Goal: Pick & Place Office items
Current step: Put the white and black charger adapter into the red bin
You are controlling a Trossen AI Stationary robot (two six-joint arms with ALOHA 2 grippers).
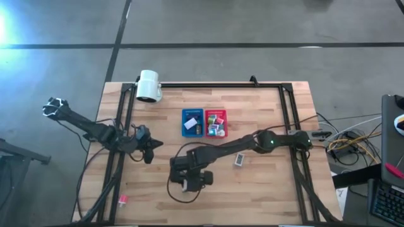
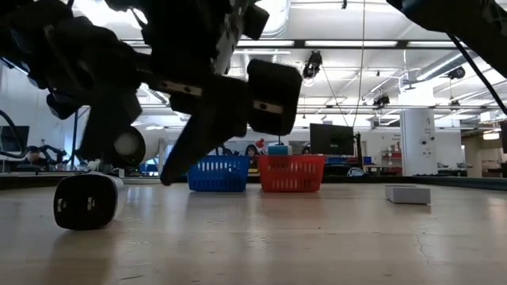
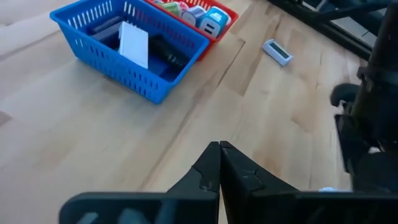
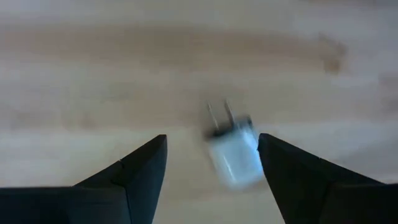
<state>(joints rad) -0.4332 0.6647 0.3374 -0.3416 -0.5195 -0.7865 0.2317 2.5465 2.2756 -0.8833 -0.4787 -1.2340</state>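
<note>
Charger (image 4: pixel 235 154), small white plug-in block: probably light, rigid, smooth-sided; grip across its flat body, clear of the prongs. Right gripper (image 4: pixel 211 163) jaws apart around it; left gripper (image 3: pixel 219 163) jaws together.

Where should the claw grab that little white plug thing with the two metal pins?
Grab the white plug by its boxy body, coming down from above with one finger on each flat side. The two thin pins poke out of one end and would probably slip. The right claw is open with the plug between its fingers, nearer one finger.
</note>
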